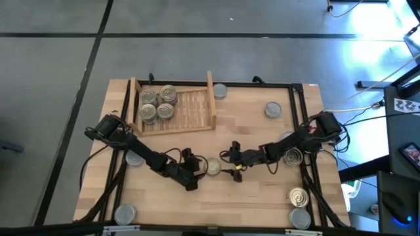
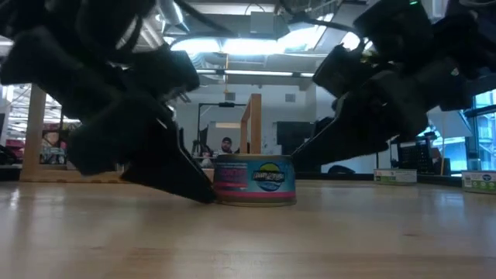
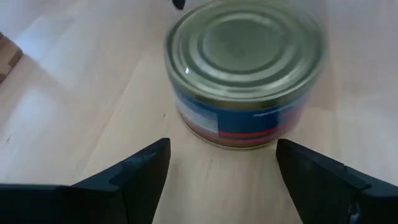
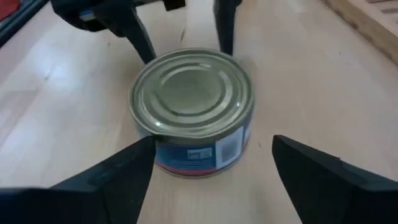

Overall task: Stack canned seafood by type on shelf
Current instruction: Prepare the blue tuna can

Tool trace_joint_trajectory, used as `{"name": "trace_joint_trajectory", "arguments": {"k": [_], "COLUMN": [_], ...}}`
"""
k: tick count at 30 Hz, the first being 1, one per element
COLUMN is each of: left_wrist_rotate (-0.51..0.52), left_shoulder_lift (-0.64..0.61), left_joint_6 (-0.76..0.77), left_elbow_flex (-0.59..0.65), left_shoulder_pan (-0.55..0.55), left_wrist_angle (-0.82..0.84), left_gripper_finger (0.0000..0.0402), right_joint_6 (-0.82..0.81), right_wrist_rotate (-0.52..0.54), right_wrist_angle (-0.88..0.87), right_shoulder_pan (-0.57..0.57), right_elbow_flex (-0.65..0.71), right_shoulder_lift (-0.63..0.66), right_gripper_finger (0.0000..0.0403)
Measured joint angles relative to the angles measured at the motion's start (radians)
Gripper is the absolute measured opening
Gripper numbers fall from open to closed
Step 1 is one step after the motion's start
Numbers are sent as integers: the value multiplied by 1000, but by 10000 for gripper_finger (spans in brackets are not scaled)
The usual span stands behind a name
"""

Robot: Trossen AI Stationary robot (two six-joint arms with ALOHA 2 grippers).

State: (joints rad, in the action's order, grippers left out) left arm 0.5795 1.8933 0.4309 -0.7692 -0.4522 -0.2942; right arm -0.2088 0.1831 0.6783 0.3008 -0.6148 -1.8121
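Both sets of jaws are standing wide open and gripping nothing: the left gripper [image 1: 197,172] and right gripper [image 1: 229,164] are facing each other low over the table [image 1: 249,196], with one grey-topped tin [image 1: 212,166] sitting upright between them (blue and pink label, fingertips just short of its sides). The shelf [image 1: 187,108] is lying at the far left of the table, holding several tins [image 1: 158,103] bunched at its left end. More tins are sitting loose around the edges, some close together.
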Motion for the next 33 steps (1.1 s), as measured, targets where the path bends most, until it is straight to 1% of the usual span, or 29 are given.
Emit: {"name": "trace_joint_trajectory", "arguments": {"k": [3,6,10,17,23,27,30,33], "left_wrist_rotate": [-41,-65,-69,-77,-77,-80,-86,-59], "left_shoulder_lift": [11,13,12,12,11,-2,-20,-37], "left_joint_6": [-17,-46,-79,-90,-94,-135,-149,-148], "left_elbow_flex": [0,0,2,6,4,-10,-18,-19], "left_shoulder_pan": [17,21,22,24,24,17,14,14], "left_wrist_angle": [-35,-50,-59,-86,-86,-65,-44,-31], "left_gripper_finger": [292,292,293,293,293,293,293,292], "right_joint_6": [28,35,63,79,87,109,173,257], "right_wrist_rotate": [-49,-59,-42,-19,-24,-29,-3,35], "right_wrist_angle": [1,2,-6,-52,-56,-82,-139,-168], "right_shoulder_pan": [0,-1,0,1,2,2,4,4], "right_elbow_flex": [-37,-71,-100,-157,-165,-167,-171,-171], "right_shoulder_lift": [-44,-82,-111,-147,-148,-126,-92,-68], "right_gripper_finger": [327,328,328,329,329,329,329,329]}}
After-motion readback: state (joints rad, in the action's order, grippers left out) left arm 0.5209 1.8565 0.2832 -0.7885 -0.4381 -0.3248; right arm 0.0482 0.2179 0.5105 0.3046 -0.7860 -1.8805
